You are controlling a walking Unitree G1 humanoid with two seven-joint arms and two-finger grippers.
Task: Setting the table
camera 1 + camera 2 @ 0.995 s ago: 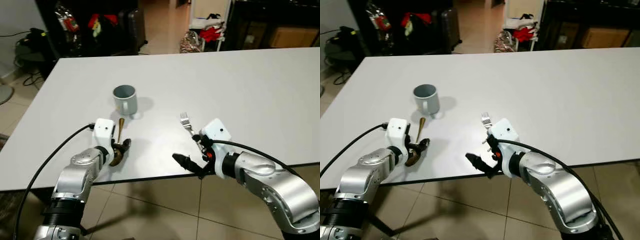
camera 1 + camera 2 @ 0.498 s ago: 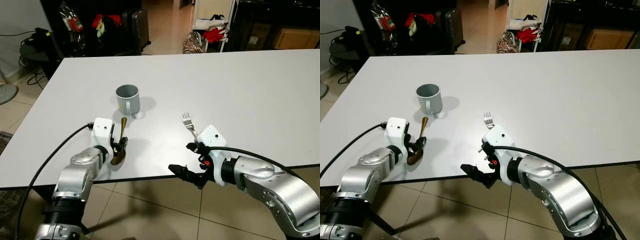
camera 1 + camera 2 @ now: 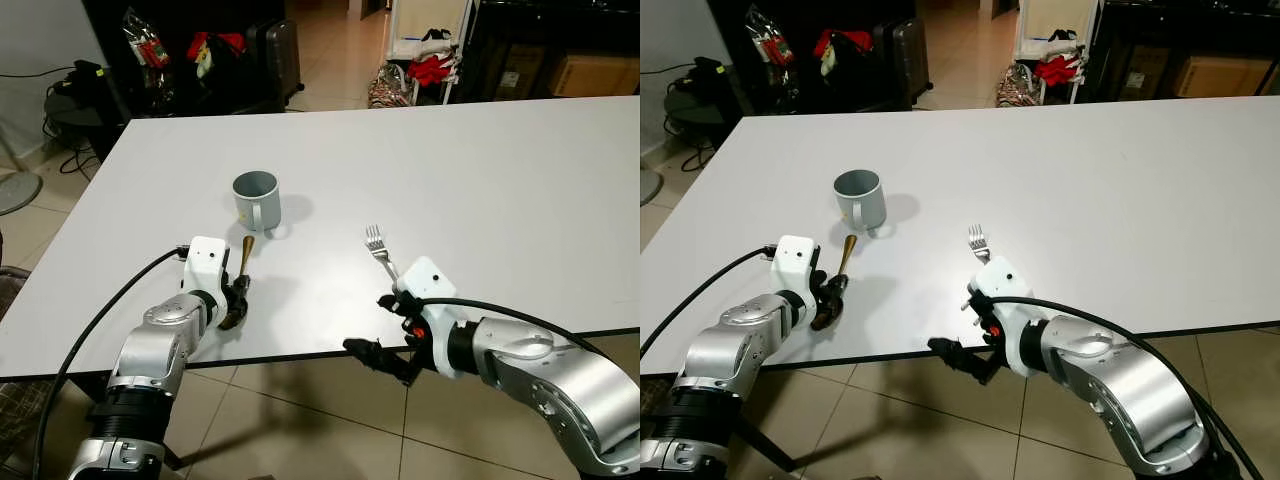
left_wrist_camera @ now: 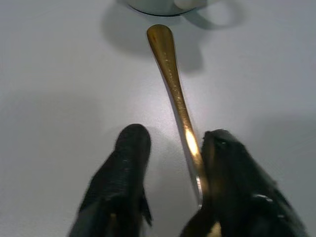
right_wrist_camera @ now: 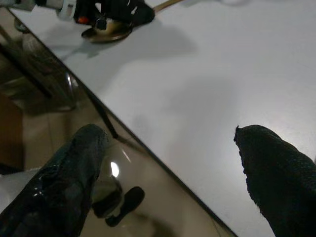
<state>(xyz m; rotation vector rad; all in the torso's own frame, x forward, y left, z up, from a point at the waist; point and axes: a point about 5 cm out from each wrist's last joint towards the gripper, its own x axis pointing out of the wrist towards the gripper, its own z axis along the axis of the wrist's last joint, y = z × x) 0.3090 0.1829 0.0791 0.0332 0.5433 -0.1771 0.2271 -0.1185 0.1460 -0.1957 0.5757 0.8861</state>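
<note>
White table [image 3: 480, 160] seen from head cam: grey mug [image 3: 256, 198], gold spoon [image 3: 241, 262] w/ handle aimed at mug, fork [image 3: 378, 249] tines pointing away. L wrist: left gripper [image 4: 170, 195] fingers spread around spoon. R wrist: right gripper [image 5: 170, 182] spread wide at table edge.

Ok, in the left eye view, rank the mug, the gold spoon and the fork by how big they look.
1. Mug, bulkiest.
2. Gold spoon, longest, though the left gripper covers its bowl end.
3. Fork, part hidden behind the right gripper.
Spoon against fork is unsure.
</note>
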